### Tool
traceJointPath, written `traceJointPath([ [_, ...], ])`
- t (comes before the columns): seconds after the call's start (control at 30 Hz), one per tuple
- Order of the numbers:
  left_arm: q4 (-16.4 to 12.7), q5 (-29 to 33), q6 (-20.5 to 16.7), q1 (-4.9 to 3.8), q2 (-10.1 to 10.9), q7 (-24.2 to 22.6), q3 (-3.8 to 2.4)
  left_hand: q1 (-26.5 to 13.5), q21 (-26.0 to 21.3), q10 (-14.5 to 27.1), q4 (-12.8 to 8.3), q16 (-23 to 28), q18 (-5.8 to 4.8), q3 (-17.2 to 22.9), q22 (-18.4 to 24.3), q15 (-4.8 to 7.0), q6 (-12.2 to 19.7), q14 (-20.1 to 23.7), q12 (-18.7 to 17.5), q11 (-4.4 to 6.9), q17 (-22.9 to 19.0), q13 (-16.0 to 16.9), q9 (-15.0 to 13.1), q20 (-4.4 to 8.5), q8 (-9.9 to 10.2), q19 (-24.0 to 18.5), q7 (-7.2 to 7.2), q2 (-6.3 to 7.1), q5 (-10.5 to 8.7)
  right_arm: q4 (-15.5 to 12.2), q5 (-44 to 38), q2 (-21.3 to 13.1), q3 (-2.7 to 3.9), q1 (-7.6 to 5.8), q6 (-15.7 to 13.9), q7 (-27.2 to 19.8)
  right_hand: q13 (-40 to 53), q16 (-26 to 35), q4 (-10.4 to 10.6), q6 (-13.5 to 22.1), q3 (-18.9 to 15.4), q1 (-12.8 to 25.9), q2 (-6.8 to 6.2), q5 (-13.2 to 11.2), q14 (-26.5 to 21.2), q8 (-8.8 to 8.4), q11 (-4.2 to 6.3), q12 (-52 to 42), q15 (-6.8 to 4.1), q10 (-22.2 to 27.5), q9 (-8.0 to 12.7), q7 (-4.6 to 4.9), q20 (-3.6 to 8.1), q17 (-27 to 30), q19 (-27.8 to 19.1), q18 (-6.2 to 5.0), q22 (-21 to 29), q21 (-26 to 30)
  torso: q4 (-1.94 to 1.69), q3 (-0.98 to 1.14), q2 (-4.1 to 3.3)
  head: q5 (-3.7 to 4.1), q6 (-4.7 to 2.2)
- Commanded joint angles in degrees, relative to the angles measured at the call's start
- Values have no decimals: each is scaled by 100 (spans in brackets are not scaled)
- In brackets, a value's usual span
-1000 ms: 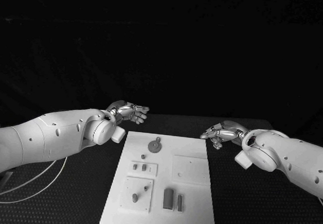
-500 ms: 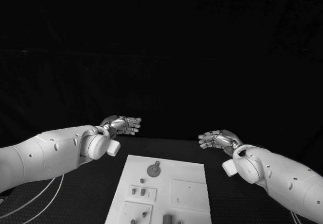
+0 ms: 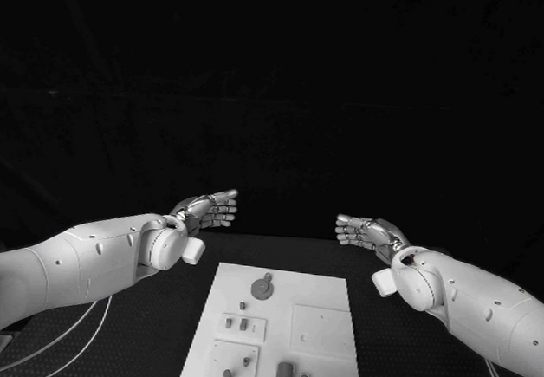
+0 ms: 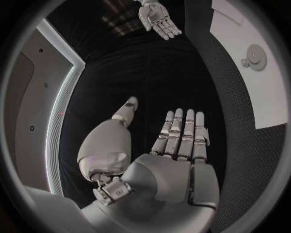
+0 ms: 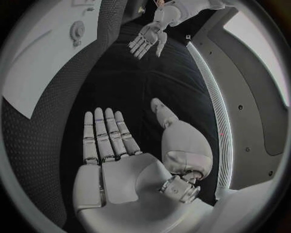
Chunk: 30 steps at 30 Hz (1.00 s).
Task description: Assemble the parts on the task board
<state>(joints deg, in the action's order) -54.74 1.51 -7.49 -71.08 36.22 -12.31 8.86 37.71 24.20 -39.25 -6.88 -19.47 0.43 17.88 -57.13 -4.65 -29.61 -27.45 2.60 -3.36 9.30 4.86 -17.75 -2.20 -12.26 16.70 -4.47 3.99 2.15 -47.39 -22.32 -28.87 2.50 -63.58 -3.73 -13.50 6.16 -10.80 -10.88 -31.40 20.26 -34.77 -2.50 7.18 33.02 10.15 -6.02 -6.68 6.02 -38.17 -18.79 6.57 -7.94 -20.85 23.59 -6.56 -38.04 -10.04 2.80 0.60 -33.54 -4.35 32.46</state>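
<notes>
Both hands have uncurled, left hand (image 3: 208,208) and right hand (image 3: 367,234) spread empty beyond the white task board (image 3: 327,292)

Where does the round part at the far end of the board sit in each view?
Head: round part on the board's far end, midway between the hands.
Left wrist, on the board beyond the left hand.
Right wrist, beyond the right hand.
Shared landmark: the board.

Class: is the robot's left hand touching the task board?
Apart. In the head view the left hand is raised beyond the task board's far edge, with dark table between them; the left wrist view shows its fingers spread and holding nothing.
</notes>
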Motion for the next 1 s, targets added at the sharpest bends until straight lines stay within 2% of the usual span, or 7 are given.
traceJointPath([
  [0.03,-108,-8,-118,25,16,-61,-30,-3771,-2420,3925,688,1947,-43,-1788,5713,465,2961,2745,-260,336,-930,-486,1775,220,1226,-1670,447,-399,-215,-96,48,-48,-1,-5,-102,-49,-616,1080,1088,3140,-2026,3477,250,-718,-3302,-1015,602,668,-602,3817,1879,-657,794,2085,-2359,656,3804,1004,-33,-10,29,57,17],
  [0.13,-305,-16,-323,86,64,-158,-80,-3771,-2420,3925,688,1947,-43,-1788,5713,465,2961,2745,-260,336,-930,-486,1775,220,1226,-1670,447,-399,-215,-302,156,-124,-13,12,-297,-127,-616,1080,1088,3140,-2026,3477,250,-718,-3302,-1015,602,668,-602,3817,1879,-657,794,2085,-2359,656,3804,1004,-101,-24,86,160,65],
  [0.27,-788,-36,-824,237,181,-397,-201,-3771,-2420,3925,688,1947,-43,-1788,5713,465,2961,2745,-260,336,-930,-486,1775,220,1226,-1670,447,-399,-215,-803,419,-309,-43,54,-771,-317,-616,1080,1088,3140,-2026,3477,250,-718,-3302,-1015,602,668,-602,3817,1879,-657,794,2085,-2359,656,3804,1004,-225,-49,189,350,153],
  [0.4,-1479,-65,-1543,454,350,-739,-374,-3771,-2420,3925,688,1947,-43,-1788,5713,465,2961,2745,-260,336,-930,-486,1775,220,1226,-1670,447,-399,-215,-1523,797,-574,-86,114,-1452,-590,-616,1080,1088,3140,-2026,3477,250,-718,-3302,-1015,602,668,-602,3817,1879,-657,794,2085,-2359,656,3804,1004,-278,-59,234,432,190],
  [0.7,-2950,-127,-3070,913,708,-1466,-743,-3771,-2420,3925,688,1947,-43,-1788,5713,465,2961,2745,-260,336,-930,-486,1775,220,1226,-1670,447,-399,-215,-3203,1679,-1194,-187,254,-3042,-1229,-616,1080,1088,3140,-2026,3477,250,-718,-3302,-1015,602,668,-602,3817,1879,-657,794,2085,-2359,656,3804,1004,-280,-60,236,435,192],
  [0.9,-3448,-148,-3587,1069,829,-1713,-867,-3771,-2420,3925,688,1947,-43,-1788,5713,465,2961,2745,-260,336,-930,-486,1775,220,1226,-1670,447,-399,-215,-3973,2083,-1478,-233,318,-3770,-1521,-616,1080,1088,3140,-2026,3477,250,-718,-3302,-1015,602,668,-602,3817,1879,-657,794,2085,-2359,656,3804,1004,-280,-60,236,435,192],
  [1.0,-3519,-151,-3661,1091,847,-1748,-885,-3771,-2420,3925,688,1947,-43,-1788,5713,465,2961,2745,-260,336,-930,-486,1775,220,1226,-1670,447,-399,-215,-4164,2184,-1548,-244,334,-3951,-1594,-616,1080,1088,3140,-2026,3477,250,-718,-3302,-1015,602,668,-602,3817,1879,-657,794,2085,-2359,656,3804,1004,-280,-60,236,435,192],
])
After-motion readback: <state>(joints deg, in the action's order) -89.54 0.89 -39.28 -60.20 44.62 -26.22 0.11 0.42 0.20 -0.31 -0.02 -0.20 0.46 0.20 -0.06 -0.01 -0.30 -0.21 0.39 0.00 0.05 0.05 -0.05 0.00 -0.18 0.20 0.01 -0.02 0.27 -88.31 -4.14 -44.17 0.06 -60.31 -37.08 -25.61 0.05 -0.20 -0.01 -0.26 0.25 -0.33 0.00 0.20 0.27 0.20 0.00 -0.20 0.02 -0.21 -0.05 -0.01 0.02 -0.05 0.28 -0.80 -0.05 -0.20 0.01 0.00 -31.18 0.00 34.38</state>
